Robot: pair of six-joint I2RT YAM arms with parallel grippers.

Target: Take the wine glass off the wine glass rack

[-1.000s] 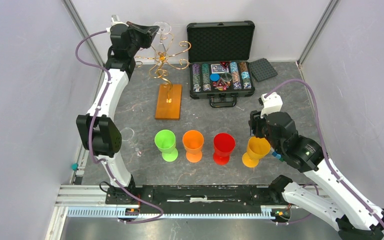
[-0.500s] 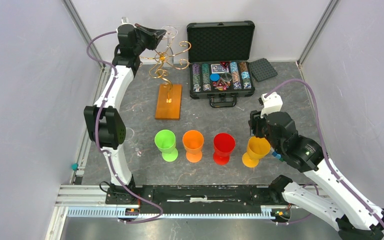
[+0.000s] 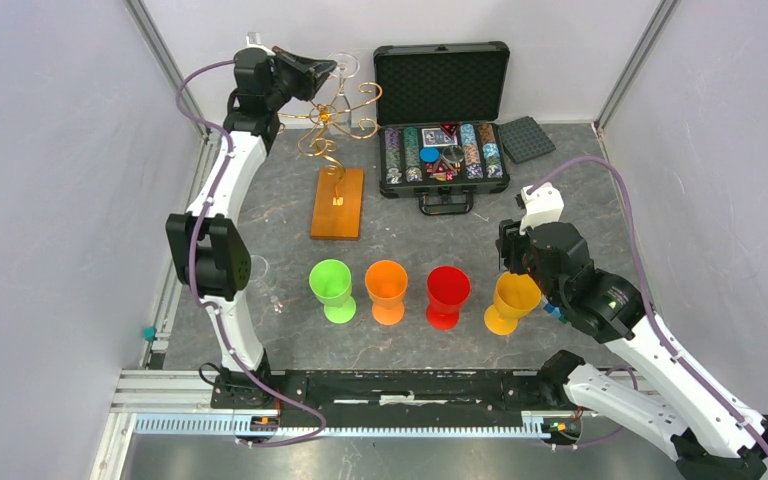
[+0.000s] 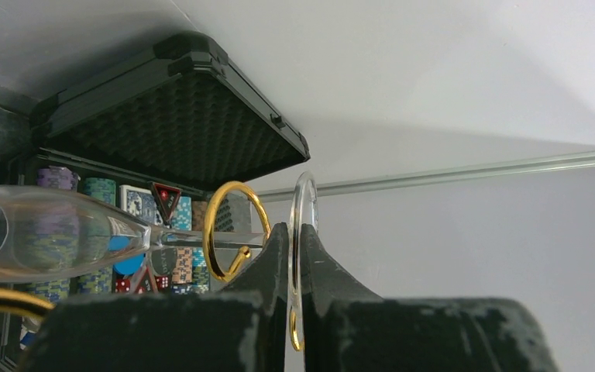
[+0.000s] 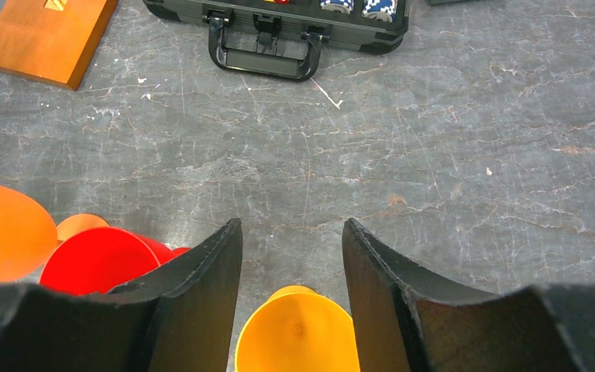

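The wine glass rack (image 3: 335, 112) is golden-copper wire with curled arms on an orange wooden base (image 3: 338, 202) at the back of the table. A clear wine glass (image 3: 344, 68) hangs at its top. In the left wrist view the stem (image 4: 201, 238) passes through a gold ring (image 4: 236, 231), with the bowl (image 4: 39, 232) to the left. My left gripper (image 3: 322, 70) (image 4: 295, 232) is shut on the glass's foot (image 4: 304, 203). My right gripper (image 3: 511, 262) (image 5: 291, 226) is open and empty above a yellow cup (image 5: 298, 329).
An open black chip case (image 3: 442, 120) stands right of the rack, with a black pad (image 3: 526, 138) beside it. Green (image 3: 331, 288), orange (image 3: 387, 289), red (image 3: 448, 294) and yellow (image 3: 511, 300) cups stand in a row at the front. Another clear glass (image 3: 258, 272) stands by the left arm.
My left arm has moved slightly right and down by the rack top, and its gripper has stayed on the glass's foot. The right arm has barely moved.
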